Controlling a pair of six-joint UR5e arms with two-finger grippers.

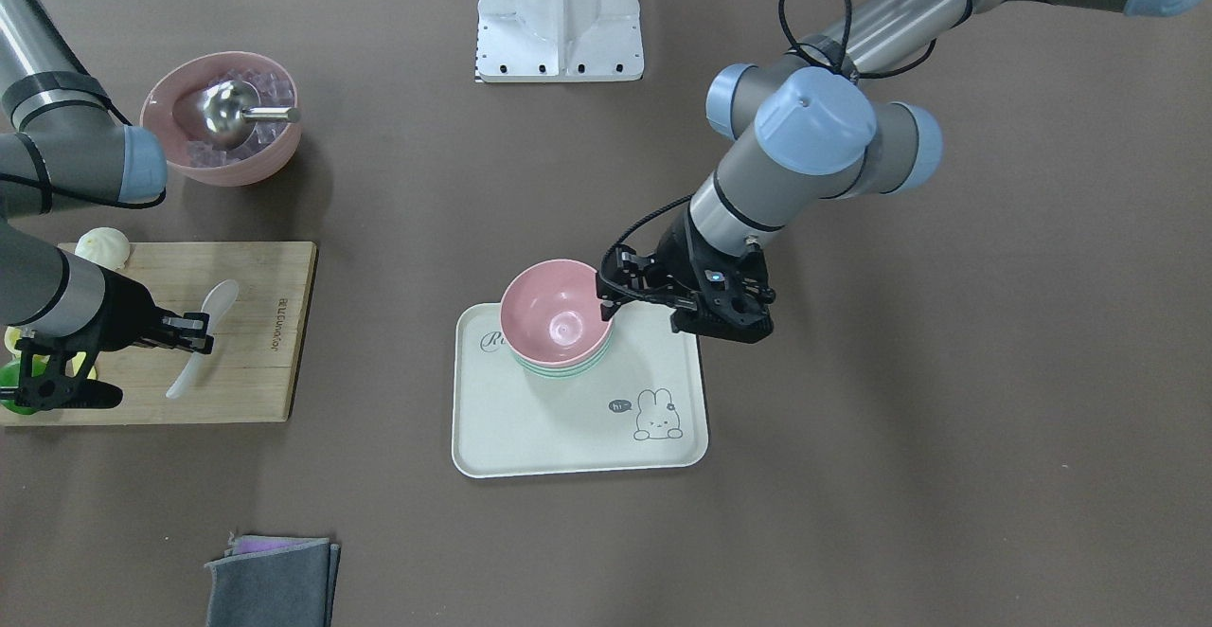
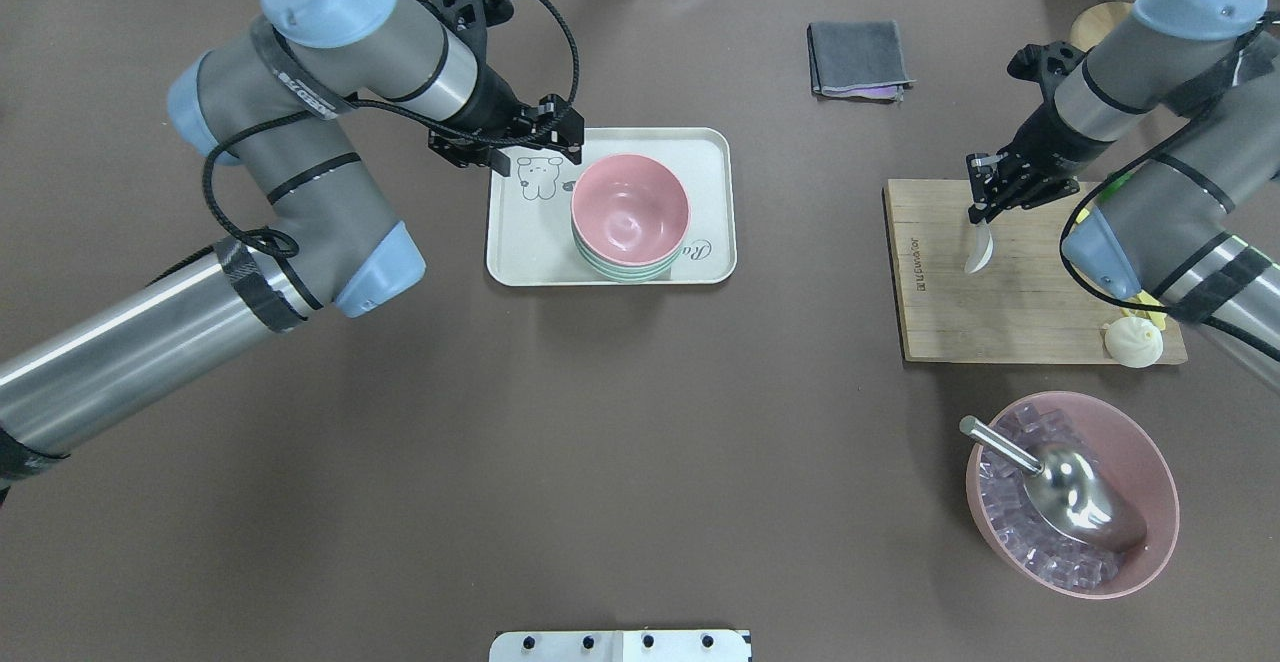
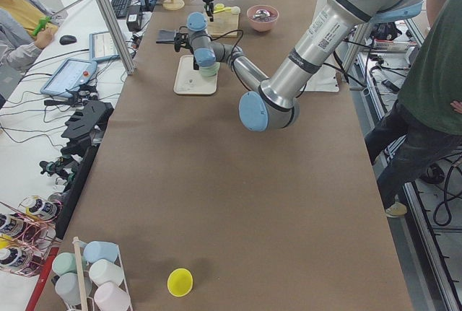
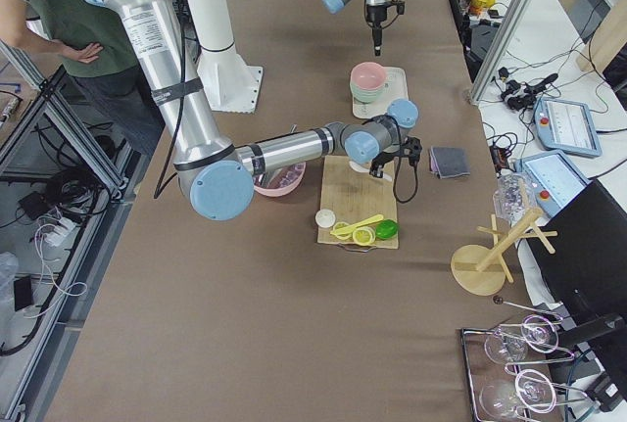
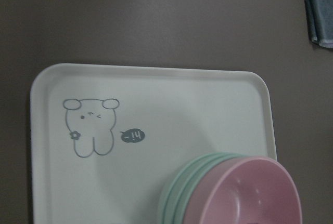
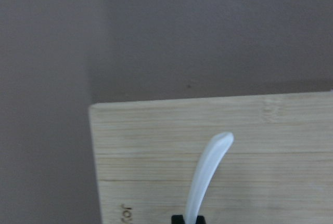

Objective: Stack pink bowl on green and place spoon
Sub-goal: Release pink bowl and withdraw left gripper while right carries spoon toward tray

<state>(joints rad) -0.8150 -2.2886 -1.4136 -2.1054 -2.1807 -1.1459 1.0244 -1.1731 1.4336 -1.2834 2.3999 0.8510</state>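
1. Spoon (image 6: 208, 177) sits closest to the right wrist lens: white and slim, pinched by the right jaws, which are closed on it. Its free end points out over the wooden cutting board (image 6: 250, 130).
2. Front view shows the spoon sticking out on both sides of the right jaws, so the grip is partway along its length. Cannot tell whether it is lifted clear of the board or touching it.
3. Landmark is the tray (image 2: 610, 142). The pink bowl (image 2: 630, 207) is nested in the green bowls (image 2: 625, 272) on the tray, on the half away from the rabbit drawing (image 2: 537, 177). Stacking judged done.
4. Left jaws hang over the tray's rabbit corner, just beside the pink bowl's rim. They are spread apart and hold nothing.
5. Deciding relation: the spoon is well apart from the tray, off on the robot's right. The right arm has it. The left arm is at the tray but far from the spoon.
6. Spoon's long axis runs roughly toward and away from the robot, crosswise to the line from it to the tray.
7. Judgement: what remains is a sideways carry over open bench to the pink bowl. The left jaws stand on the tray's far side from that path.
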